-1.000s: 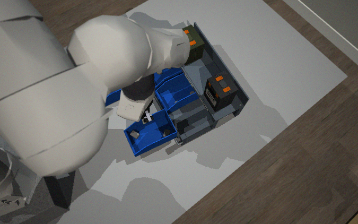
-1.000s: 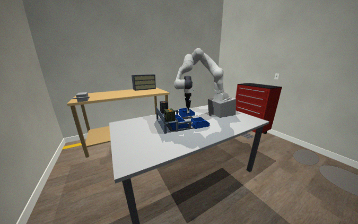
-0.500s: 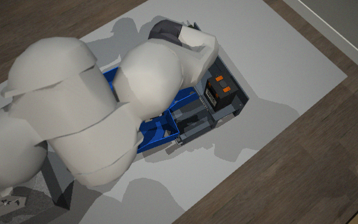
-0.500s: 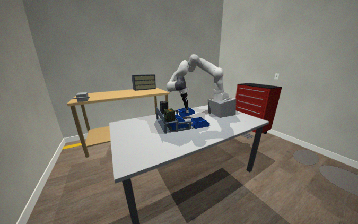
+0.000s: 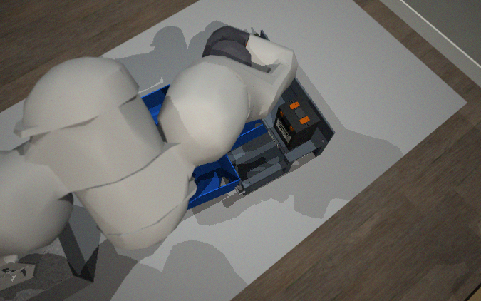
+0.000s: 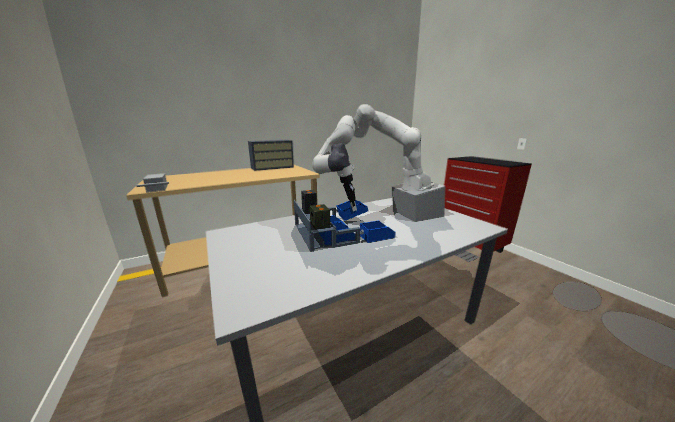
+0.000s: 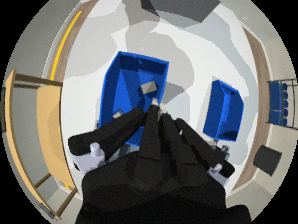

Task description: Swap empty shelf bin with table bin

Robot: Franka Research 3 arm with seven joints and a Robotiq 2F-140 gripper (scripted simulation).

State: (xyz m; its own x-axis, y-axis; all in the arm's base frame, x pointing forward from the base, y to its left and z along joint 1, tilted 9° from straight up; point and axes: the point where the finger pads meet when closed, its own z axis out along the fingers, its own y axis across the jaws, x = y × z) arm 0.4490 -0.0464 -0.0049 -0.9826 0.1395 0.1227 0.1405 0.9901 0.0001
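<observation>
My gripper is shut on the wall of the blue bin with parts and holds it just in front of the grey shelf, seemingly a little above the table. In the wrist view the fingers meet at this bin's edge, and a small grey part lies inside it. In the overhead view this bin sits beside the shelf's vacant place, and the arm hides the gripper. The empty blue bin stands on the table; it also shows in the wrist view and half hidden in the overhead view.
A black box with orange tabs and a green box stand on the shelf's rear part. Other blue bins sit in the shelf. The grey robot pedestal is at the table's back, with a red cabinet behind it.
</observation>
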